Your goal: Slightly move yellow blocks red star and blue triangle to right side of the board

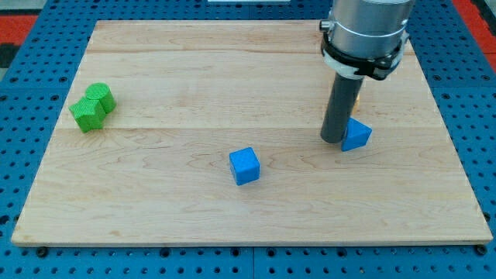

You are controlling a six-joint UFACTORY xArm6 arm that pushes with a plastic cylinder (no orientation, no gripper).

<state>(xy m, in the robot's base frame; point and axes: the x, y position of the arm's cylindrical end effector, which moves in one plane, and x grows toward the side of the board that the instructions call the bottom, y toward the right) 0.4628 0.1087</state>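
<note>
Camera view, entry: my tip (333,140), no fingers to spread or close, stands upright touching the blue triangle's (357,135) left edge on the wooden board (194,201). Step, judged: nudging it rightward; next, a short push right. Yellow sliver (358,98) behind rod; red star unseen. Blue cube (245,166) and green blocks (92,108) idle.

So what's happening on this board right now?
An arm with a rod is pushing blocks on a wooden board. My tip sits against the left side of the blue triangle at the view's right. A blue cube lies mid-board and two green blocks at the left. Something yellowish peeks out behind the rod.
</note>
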